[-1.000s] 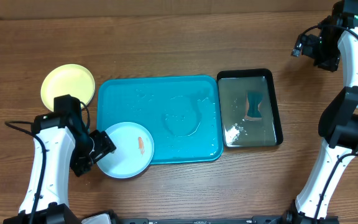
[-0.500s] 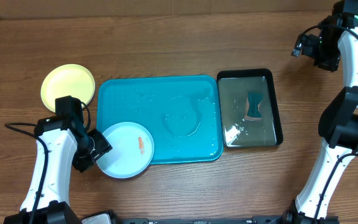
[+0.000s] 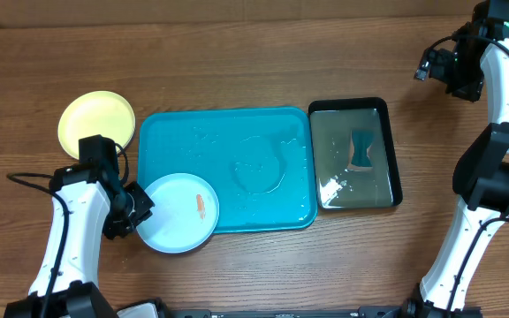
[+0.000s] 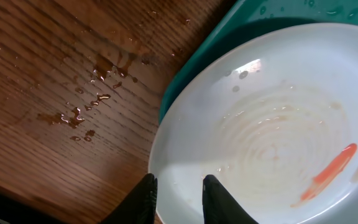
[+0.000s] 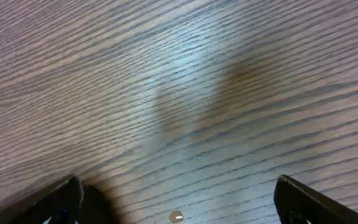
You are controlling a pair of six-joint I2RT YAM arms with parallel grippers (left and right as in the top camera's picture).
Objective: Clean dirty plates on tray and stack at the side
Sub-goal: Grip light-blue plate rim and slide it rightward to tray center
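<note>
Left tool (image 4: pixel 179 199) is down at the white plate (image 4: pixel 278 124), one finger outside the near-left rim and one inside the dish. The jaws stand close together, but I cannot tell whether they actually bite. That plate sits on the front-left corner of the turquoise tray (image 3: pixel 228 132), and its left and front edges hang past the tray's rim over the table (image 3: pixel 237 53). One orange smear (image 4: pixel 328 174) lies in the plate, a thin streak running roughly near to far in the overhead view. Plate count: two in plain sight. The second is the yellow-green plate (image 3: pixel 96 124), flat on the table just off the tray's far-left corner, apart from the white one. A round glossy outline (image 3: pixel 259 166) shows mid-tray, and I cannot tell what it is. There is one turquoise tray, long axis left to right, and one black tray (image 3: pixel 394 150) just beside its right edge, long axis near to far, with a teal block (image 3: pixel 360 148) in water. Water drops (image 4: pixel 82 112) speckle the wood left of the white plate. Bare table runs wide along the far side. The right tool (image 5: pixel 178 183) hangs over it at the far right, jaws spread wide and holding nothing.
</note>
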